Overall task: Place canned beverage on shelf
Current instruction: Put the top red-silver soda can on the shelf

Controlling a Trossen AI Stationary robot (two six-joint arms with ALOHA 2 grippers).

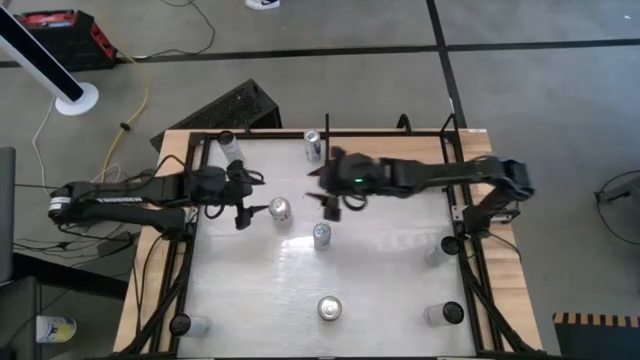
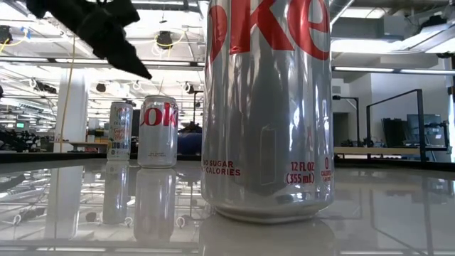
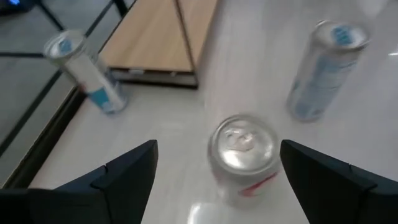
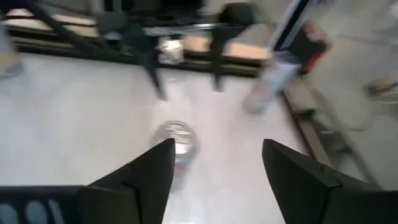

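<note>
A silver Diet Coke can (image 1: 281, 209) stands upright on the white tabletop (image 1: 380, 260). My left gripper (image 1: 243, 204) is open just to its left. In the left wrist view the can (image 3: 244, 155) stands ahead of the spread fingers, untouched. My right gripper (image 1: 323, 197) is open just to the can's right, facing it. In the right wrist view the can (image 4: 176, 139) is ahead of it. The light-brown shelf board (image 3: 158, 37) with black rails lies flat beyond the can in the left wrist view.
More cans stand about: one at the far edge (image 1: 313, 143), one right of centre (image 1: 322, 236), one near the front (image 1: 330, 308) that fills the low view (image 2: 269, 107), slim ones (image 3: 326, 68) (image 3: 84, 71), and others by the black frame corners (image 1: 445, 315).
</note>
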